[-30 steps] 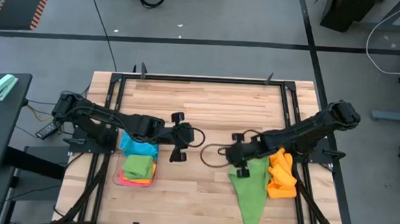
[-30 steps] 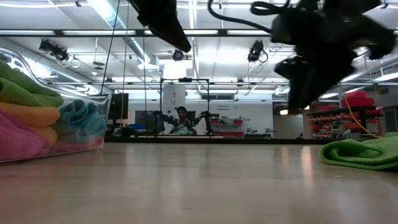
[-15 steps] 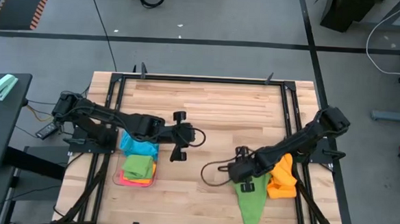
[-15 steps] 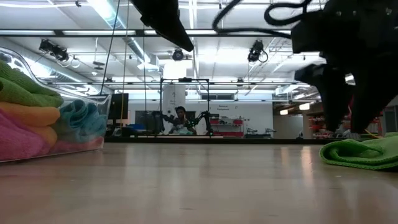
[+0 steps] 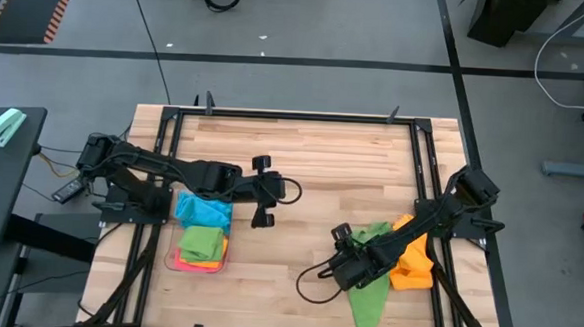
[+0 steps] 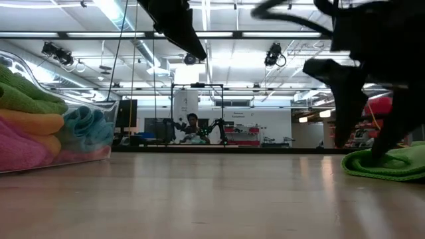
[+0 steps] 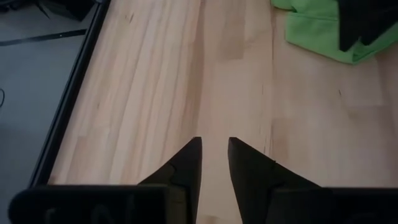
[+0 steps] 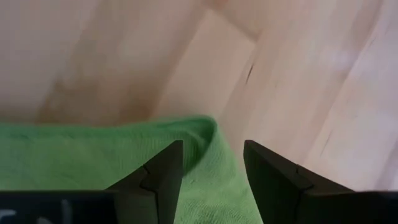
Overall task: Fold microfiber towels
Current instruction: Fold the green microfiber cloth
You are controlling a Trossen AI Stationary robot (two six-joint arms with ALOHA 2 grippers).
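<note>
A green towel lies spread on the table near its right front, next to a heap of orange towels. My right gripper hangs open and points steeply down over the green towel's left edge, one finger on each side of it. My left gripper hovers over the bare middle of the table, open by a narrow gap with nothing in it. Green, orange, pink and blue towels lie folded in a clear tray at the left. My right gripper stands with its fingertips low over the green towel's edge; I cannot tell whether they touch the cloth. Nothing is pinched between them.
The tray's clear wall rises at the left in the low view. A black cable loop sticks out from my right gripper above the table. Bare wood spans the middle and far part of the table. Black frame rails run along the table's sides.
My right gripper has swung from the table's middle toward the near edge and come down, rolling as it went, and now stands over the green towel's left edge. The towel lies where it was.
</note>
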